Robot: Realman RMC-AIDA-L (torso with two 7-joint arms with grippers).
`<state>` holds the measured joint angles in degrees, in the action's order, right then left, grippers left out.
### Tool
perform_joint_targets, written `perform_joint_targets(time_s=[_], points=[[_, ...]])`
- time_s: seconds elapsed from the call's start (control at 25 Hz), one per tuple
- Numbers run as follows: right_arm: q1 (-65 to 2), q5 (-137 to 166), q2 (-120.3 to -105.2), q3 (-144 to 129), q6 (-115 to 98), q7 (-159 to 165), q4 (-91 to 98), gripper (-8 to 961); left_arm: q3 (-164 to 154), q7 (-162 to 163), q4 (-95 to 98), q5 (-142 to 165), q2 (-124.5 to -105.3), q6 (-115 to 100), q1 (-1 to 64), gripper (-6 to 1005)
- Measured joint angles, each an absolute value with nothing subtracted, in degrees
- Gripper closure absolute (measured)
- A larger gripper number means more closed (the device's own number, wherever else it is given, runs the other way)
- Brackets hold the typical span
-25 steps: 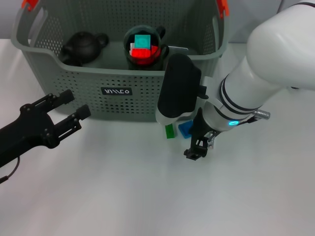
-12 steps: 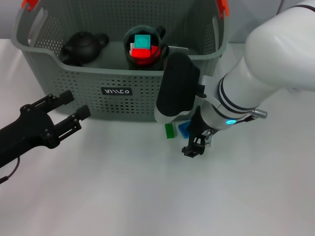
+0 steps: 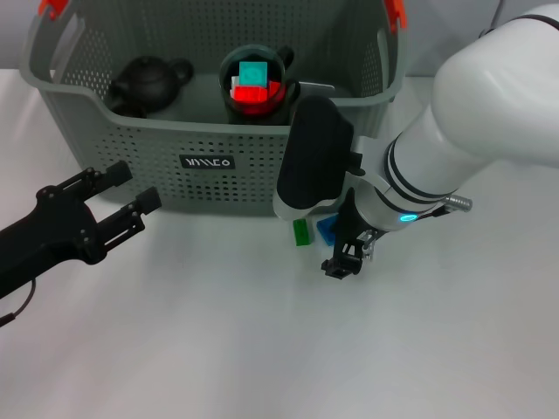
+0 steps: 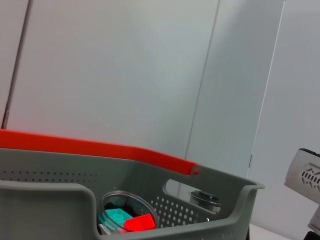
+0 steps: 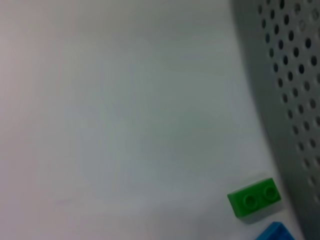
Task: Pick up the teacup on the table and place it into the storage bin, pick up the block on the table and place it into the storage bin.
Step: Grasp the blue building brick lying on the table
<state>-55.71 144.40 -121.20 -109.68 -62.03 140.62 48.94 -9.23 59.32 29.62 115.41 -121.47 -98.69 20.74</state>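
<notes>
now right gripper (image 3: pixel 342 262) low by green block (image 3: pixel 301 231), finger state unclear; left gripper (image 3: pixel 131 194) spread, idle before storage bin (image 3: pixel 105 140).

Matt grey perforated plastic storage bin (image 3: pixel 218 131); glossy studded plastic green block (image 5: pixel 254 197); smooth matt white table (image 3: pixel 218 349).

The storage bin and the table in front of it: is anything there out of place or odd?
Nothing is spilled or damaged. Two blocks lie outside the storage bin: a green block and a blue block on the table by its front wall, under the right arm. The cup in the bin already holds coloured blocks.
</notes>
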Motion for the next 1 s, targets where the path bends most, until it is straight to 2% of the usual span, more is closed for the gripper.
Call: perform_joint_targets(time_s=[0.44,0.8,1.0], points=[[-55.97,143.63,-121.25,-111.66,-60.98,141.05,47.65,375,-9.32,59.32,29.54,115.43,-121.47,-98.7,20.8,371],[-56.32,139.41,-120.7,-110.69,-68.84,140.56,50.46,374,-9.31,59.32,29.52,115.39,-121.47,-98.7,20.83,372],[-53.72,141.47,-120.41,-107.61,-71.84,140.85,57.79,373,-9.31,59.32,29.53,115.47,-121.46,-98.7,20.78,372]])
